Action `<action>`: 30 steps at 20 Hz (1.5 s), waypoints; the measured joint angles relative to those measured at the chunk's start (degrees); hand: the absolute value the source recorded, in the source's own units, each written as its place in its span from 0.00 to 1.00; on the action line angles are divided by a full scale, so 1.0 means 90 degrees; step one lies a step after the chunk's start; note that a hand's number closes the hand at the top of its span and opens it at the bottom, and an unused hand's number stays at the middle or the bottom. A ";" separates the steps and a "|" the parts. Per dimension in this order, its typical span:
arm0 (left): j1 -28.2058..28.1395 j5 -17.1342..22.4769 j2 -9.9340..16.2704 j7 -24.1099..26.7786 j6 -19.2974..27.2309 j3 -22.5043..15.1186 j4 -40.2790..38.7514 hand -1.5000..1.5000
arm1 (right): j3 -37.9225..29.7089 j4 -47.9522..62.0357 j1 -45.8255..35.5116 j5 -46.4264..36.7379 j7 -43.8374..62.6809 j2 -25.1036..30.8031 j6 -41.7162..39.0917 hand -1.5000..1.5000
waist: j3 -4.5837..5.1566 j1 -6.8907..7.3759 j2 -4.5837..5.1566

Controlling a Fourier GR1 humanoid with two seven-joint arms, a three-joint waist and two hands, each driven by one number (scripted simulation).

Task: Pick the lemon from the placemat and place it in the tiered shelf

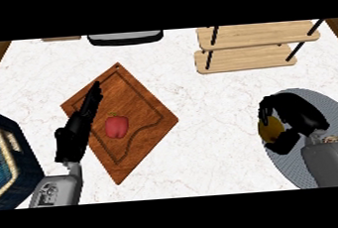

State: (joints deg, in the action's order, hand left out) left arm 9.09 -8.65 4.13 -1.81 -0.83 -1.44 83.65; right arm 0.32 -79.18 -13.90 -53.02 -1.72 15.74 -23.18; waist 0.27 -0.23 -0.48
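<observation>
at the far left we see a dark blue basket with a pale rim at the counter's edge; what it holds, if anything, we cannot tell. just beside it our left hand lies along the left edge of a wooden board, fingers straight and pressed together, pointing up the board and holding nothing. on the middle of that board sits a red pepper, apart from the hand and no part of this job. at the top edge a dark tray shows only partly, and its contents are out of sight. further right, at the top, stands the shelf, two wooden tiers on black posts, and both tiers look bare to us. below it, at the right, our right hand is curled round the lemon, thumb and fingers wrapped about the yellow fruit, over the grey mat. we cannot tell whether the lemon is lifted or touches the mat. so we judge the task to be at its early part: the grasp looks made, but the lemon is well apart from the shelf. what is left, as we see it, is to raise the fruit, carry it up toward the shelf, set it on a tier between the posts, and let go.
</observation>
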 measured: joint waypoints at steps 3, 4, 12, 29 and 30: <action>-0.0010 -0.0006 0.0019 0.0013 -0.0033 -0.0015 -0.0029 0.50 | 0.0582 -0.0396 -0.0057 -0.0199 0.1313 -0.0893 0.0339 1.00 | -0.0002 0.0055 -0.0014; -0.0004 0.0003 0.0034 0.0036 -0.0054 -0.0007 -0.0045 0.50 | 0.0811 -0.0532 -0.0055 -0.0134 0.1718 -0.1077 0.0526 1.00 | -0.0005 0.0073 -0.0012; 0.0074 -0.0038 -0.0042 0.0024 -0.0028 -0.0071 -0.0103 0.50 | 0.2626 -0.2074 -0.0382 0.0773 0.4464 -0.1651 0.2522 1.00 | -0.0024 0.0116 -0.0014; 0.0141 0.0025 0.0062 0.0047 -0.0097 0.0083 -0.0184 0.50 | 0.3213 -0.3718 -0.3162 -0.1179 0.7579 -0.1690 0.2534 1.00 | -0.0021 0.0023 0.0011; 0.0106 0.0006 0.0031 0.0018 -0.0075 0.0052 -0.0149 0.50 | 0.3023 -0.3678 -0.3333 -0.1246 0.7579 -0.1691 0.2446 1.00 | -0.0020 0.0024 0.0009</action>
State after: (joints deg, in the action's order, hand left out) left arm 10.04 -8.60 4.41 -1.65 -1.50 -0.97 82.31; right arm 27.53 -112.29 -43.89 -64.23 66.49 0.52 -1.16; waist 0.09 -0.01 -0.40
